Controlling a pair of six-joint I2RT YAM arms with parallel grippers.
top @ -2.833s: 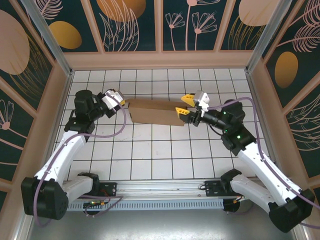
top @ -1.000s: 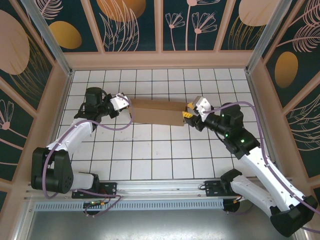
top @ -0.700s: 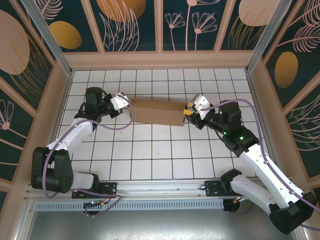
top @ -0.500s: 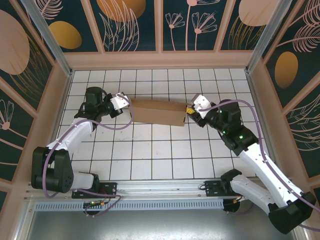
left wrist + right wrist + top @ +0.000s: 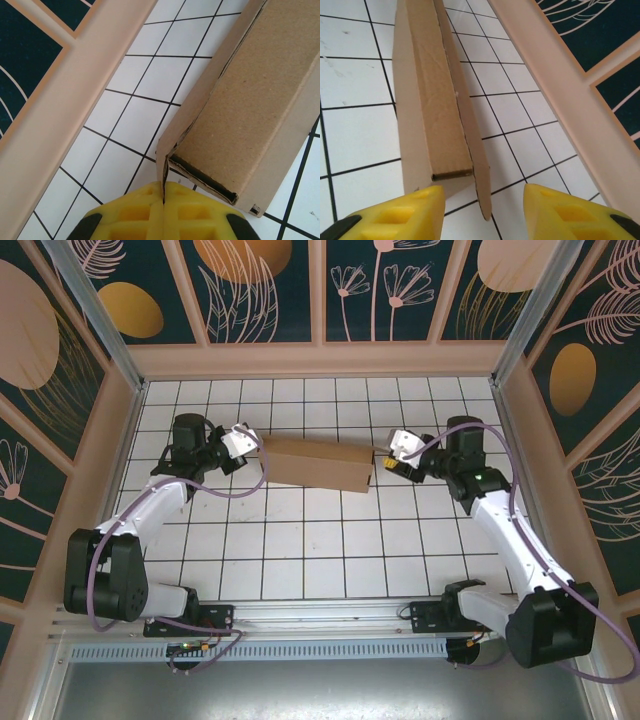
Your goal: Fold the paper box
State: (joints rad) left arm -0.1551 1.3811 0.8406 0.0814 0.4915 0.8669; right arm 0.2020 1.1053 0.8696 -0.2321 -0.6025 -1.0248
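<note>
White-tiled table [image 5: 300, 550] w/ black grid lines, walled by patterned panels [image 5: 260, 290]; the paper box [image 5: 315, 462] lies across its far-middle part, a long brown cardboard shape, part-folded, running left-right btwn the two arms; left gripper [image 5: 243, 445] at its left end, right gripper [image 5: 393, 460] just off its right end. Left wrist view: yellow pads [image 5: 135, 215] pressed together, clenched on the thin edge of a side flap [image 5: 172, 145] of the box; box end shows a dark slit. Right wrist view: right gripper released, yellow fingers [image 5: 405, 215] spread apart; loose flap tip [image 5: 482, 195] sits btwn them, clear of both.
</note>
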